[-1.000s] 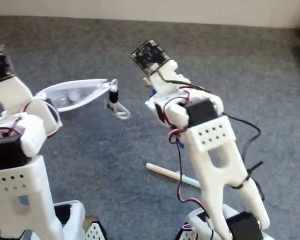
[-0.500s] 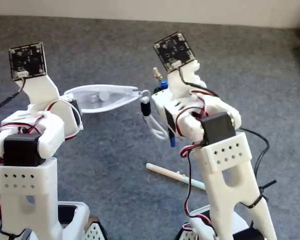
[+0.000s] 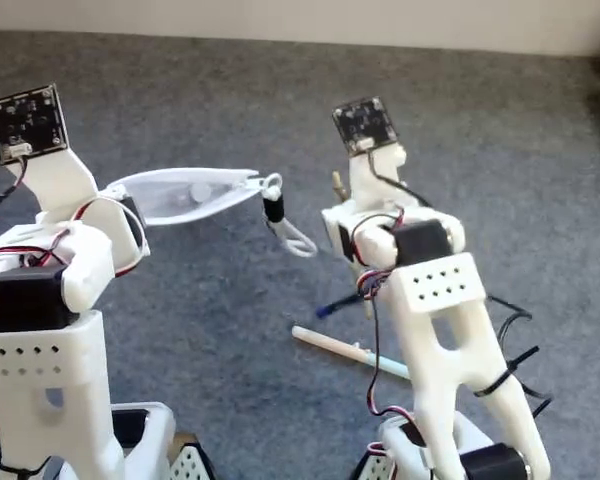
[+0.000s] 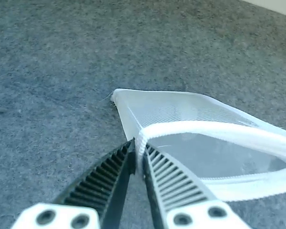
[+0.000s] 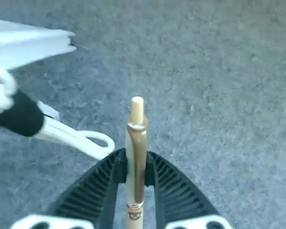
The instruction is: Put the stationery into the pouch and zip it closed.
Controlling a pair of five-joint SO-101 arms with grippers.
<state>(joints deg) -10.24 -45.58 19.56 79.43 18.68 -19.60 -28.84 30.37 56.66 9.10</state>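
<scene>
Fingers (image 4: 109,176) of the left gripper (image 4: 139,149) pinched the mesh pouch (image 4: 200,121) by its rim over the grey counter (image 3: 500,120), while the right gripper (image 5: 136,157) clamped a beige pen (image 5: 136,133) near the pouch's end. A clean insertion likely meant aiming at the pouch's mouth, clear of the dangling zipper strap (image 3: 298,238). Another pen (image 3: 340,347) lay on the counter.

Pouch (image 3: 190,192) in my left gripper (image 4: 139,157), strap (image 3: 292,235) dangling between my arms; pen (image 5: 136,140) in my right gripper (image 5: 136,167); second pen (image 3: 330,345) on the table (image 3: 180,100) beside my right arm.
</scene>
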